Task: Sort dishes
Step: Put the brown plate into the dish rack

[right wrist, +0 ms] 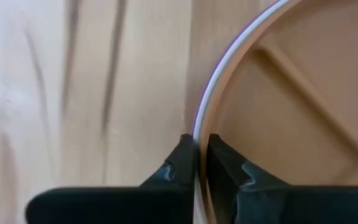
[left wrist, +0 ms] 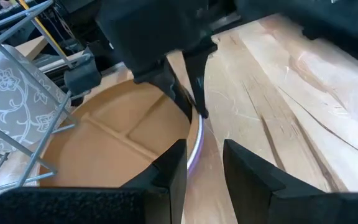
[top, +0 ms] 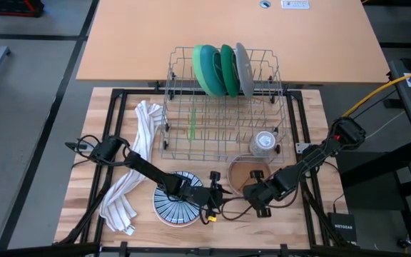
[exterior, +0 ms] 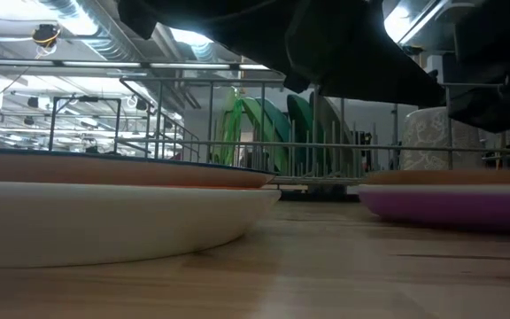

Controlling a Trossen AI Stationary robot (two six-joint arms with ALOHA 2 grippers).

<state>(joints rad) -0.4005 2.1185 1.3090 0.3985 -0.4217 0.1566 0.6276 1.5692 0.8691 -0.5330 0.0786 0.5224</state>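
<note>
An orange divided plate (top: 247,171) with a purple underside (exterior: 450,202) lies on the table in front of the wire dish rack (top: 223,107). My right gripper (top: 248,189) is shut on its near rim. My left gripper (top: 218,191) is open and empty just left of that plate, its fingers (left wrist: 179,168) close to the rim; I cannot tell whether they touch it. A blue-and-white striped plate (top: 177,208) lies under my left arm. Light green (top: 207,68), teal (top: 228,69) and grey (top: 244,68) plates stand on edge in the rack. My right gripper pinches the divided plate's rim (right wrist: 199,127) between its two fingers, one on the inner side and one on the outer side. The fingers (left wrist: 191,102) come from above, pointing nearly straight down. The plate appears to lie flat on the table.
A white striped towel (top: 134,171) lies on the table at the left. A patterned glass cup (top: 265,141) stands in the rack's near right corner. In the low view a white dish (exterior: 104,221) with an orange one on it sits close at the left.
</note>
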